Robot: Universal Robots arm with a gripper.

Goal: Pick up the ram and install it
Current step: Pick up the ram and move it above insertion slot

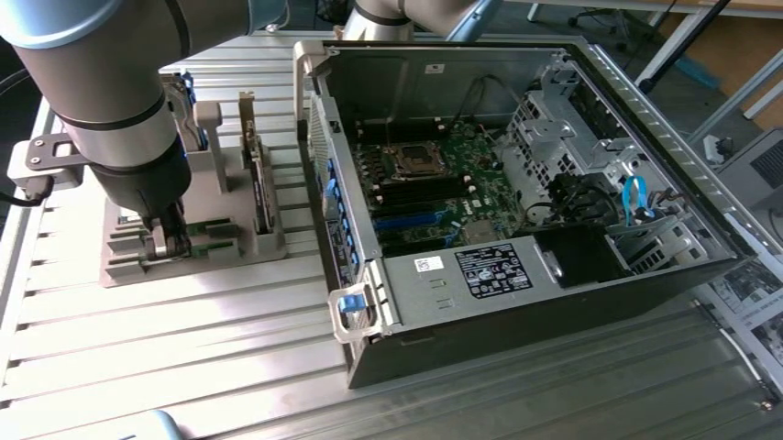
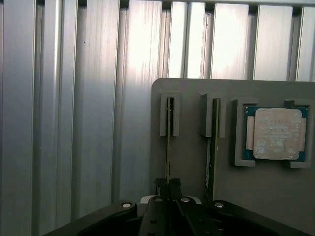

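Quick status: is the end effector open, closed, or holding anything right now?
End effector: closed on the ram, which stands on edge in its slot of the grey holder, not lifted out.

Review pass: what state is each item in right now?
gripper: shut on the ram
ram: on edge in its holder slot, gripped
second ram stick: on edge in neighbouring slot, untouched
processor: flat in its holder recess
computer case: open, motherboard exposed
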